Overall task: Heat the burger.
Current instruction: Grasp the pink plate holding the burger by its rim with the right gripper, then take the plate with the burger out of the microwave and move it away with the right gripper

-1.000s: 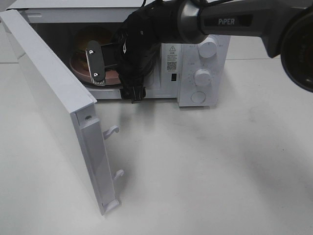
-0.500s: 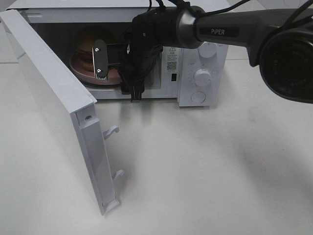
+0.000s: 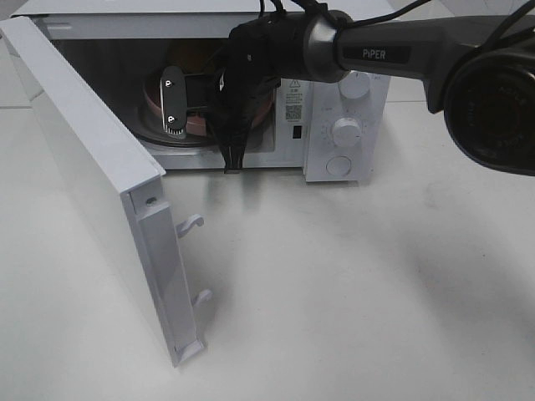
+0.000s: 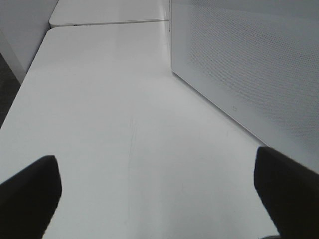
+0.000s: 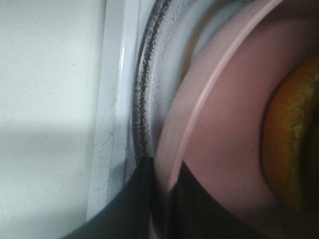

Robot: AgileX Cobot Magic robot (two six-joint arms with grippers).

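The burger (image 5: 294,149) sits on a round pink plate (image 5: 224,129) inside the open microwave (image 3: 343,167). In the high view only a sliver of its bun (image 3: 191,56) shows behind my right arm. My right gripper (image 5: 167,199) is shut on the rim of the plate, one finger on each side. In the high view the right gripper (image 3: 171,104) is inside the cavity, over the glass turntable (image 3: 163,138). My left gripper (image 4: 159,199) is open and empty above the table, beside the microwave door (image 4: 249,74). It is not in the high view.
The microwave door (image 3: 84,167) stands swung open to the left, with its latch hooks (image 3: 192,224) pointing right. The control panel with two knobs (image 3: 345,131) is to the right of the cavity. White tabletop (image 3: 351,292) lies in front.
My right gripper has carried the plate with the burger to the right and deeper into the cavity. The door has not moved.
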